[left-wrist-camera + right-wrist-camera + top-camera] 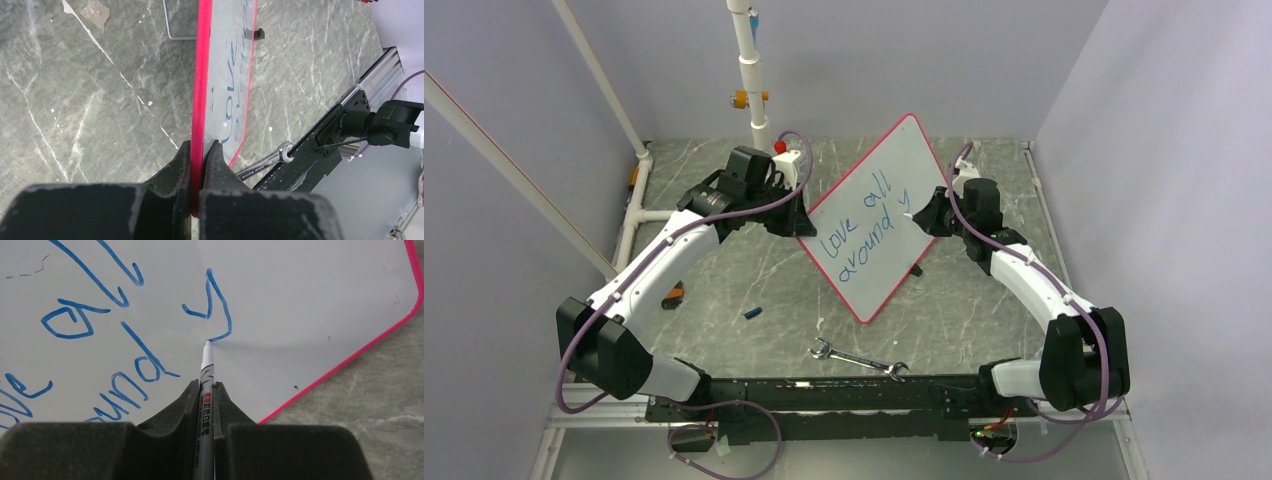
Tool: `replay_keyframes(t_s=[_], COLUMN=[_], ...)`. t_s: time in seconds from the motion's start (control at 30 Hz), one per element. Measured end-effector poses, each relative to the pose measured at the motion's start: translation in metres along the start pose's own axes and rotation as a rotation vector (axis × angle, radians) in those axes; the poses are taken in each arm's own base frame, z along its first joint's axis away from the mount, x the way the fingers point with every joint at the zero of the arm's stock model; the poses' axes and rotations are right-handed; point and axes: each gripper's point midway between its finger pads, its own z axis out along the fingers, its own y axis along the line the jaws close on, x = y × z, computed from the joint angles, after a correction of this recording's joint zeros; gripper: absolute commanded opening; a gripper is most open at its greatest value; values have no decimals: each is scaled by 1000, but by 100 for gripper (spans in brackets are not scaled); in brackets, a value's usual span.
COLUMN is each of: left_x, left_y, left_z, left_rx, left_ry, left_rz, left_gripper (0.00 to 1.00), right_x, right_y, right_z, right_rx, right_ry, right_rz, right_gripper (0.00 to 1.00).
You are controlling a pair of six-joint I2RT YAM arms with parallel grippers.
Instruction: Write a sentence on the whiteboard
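1. Surface: grey-green marbled table (724, 290); pale lilac walls (924, 60) on 3 sides; white pipe (749, 70) upright at the back.
2. Loose on the table: wrench (856, 359) near the front rail, betw my 2 bases; small blue item (752, 313) to its left, apart from it; can't tell what it is.
3. Whiteboard (879, 275) sits mid-table, tilted up and turned corner-up like a diamond, betw my 2 grippers; thin red-pink rim all round.
4. Sentence (859, 225) in blue, 2 lines: "love all" over "around y"; last word is only a "y".
5. Left gripper (201, 150): jaws nearly closed, pinching the board's red rim at its left edge; one finger on each face.
6. Right gripper (205, 387): jaws squeezed on a marker (206, 370), barrel running fwd betw my fingers; white tip touches the board at the tail of the "y".
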Motion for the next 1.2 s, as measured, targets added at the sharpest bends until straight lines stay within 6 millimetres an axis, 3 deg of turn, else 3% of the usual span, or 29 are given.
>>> replay_keyframes(t_s=[0.4,0.53,0.83,1.2], left_x=[0,-1,-1,-1], left_y=[-1,-4,-4,-5], left_z=[0,-1,-1,-1], left_rx=[3,10,13,13], left_ry=[-2,-7,-9,-9], left_rz=[15,47,65,69], left_gripper=[0,0,0,0], right_x=[-6,-17,-61,-67], right_y=[8,23,52,32], right_z=[-6,-17,-61,-67], right_rx=[-27,-74,-143,-27], right_ry=[-13,-49,-238,-301], right_rz=[3,-6,-52,-35], right_gripper=[0,0,0,0])
